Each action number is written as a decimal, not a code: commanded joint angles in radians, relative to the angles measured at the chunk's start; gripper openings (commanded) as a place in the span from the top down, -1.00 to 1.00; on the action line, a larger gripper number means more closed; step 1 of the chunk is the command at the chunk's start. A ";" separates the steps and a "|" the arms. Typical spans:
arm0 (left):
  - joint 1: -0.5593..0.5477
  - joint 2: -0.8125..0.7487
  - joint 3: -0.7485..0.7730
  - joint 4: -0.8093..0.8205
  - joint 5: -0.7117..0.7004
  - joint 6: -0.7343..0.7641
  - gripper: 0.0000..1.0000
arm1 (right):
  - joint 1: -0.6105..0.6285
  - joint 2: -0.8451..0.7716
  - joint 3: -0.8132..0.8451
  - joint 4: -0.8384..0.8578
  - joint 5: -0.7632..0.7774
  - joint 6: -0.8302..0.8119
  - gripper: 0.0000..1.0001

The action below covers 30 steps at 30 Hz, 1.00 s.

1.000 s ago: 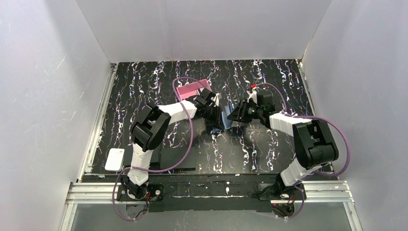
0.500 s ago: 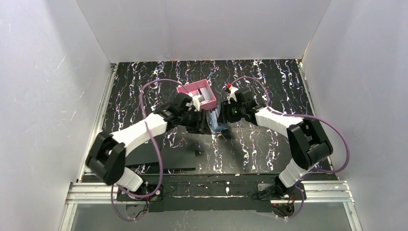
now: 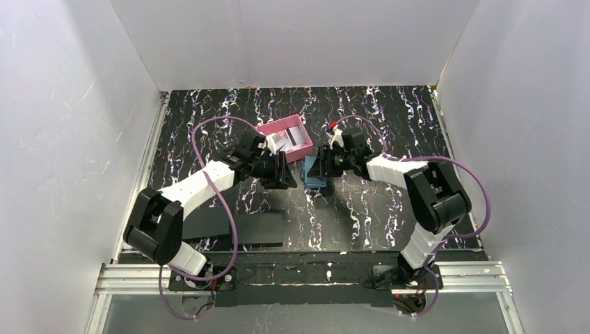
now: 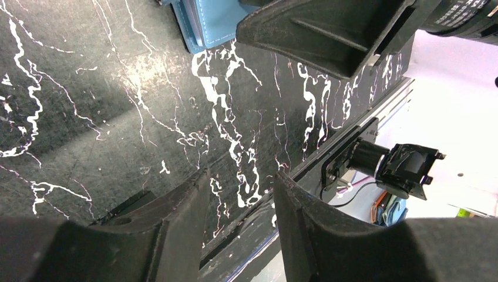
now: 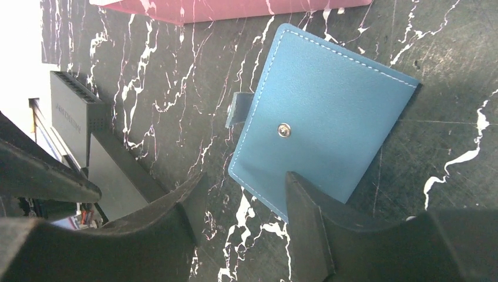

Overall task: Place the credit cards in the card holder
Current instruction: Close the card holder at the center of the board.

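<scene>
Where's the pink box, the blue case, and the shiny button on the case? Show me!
pink box (image 3: 277, 127): top view, on its far wall.
blue case (image 5: 337, 111): right wrist view, on the flat cover.
shiny button (image 5: 284, 130): right wrist view, on the metal snap's middle.

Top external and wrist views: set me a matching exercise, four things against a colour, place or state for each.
Things:
1. card holder
2. blue case
3. black pad
4. left gripper

Descriptions:
A. open, nothing between its fingers
B. pink, farthest back of the four
C. has a metal snap, lies flat below the open right gripper
D. flat, toward the near edge

Pairs: 1-B, 2-C, 3-D, 4-A
</scene>
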 commanded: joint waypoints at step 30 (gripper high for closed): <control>0.016 -0.101 -0.015 0.052 0.018 -0.023 0.16 | 0.060 0.110 0.208 -0.018 0.084 0.030 0.10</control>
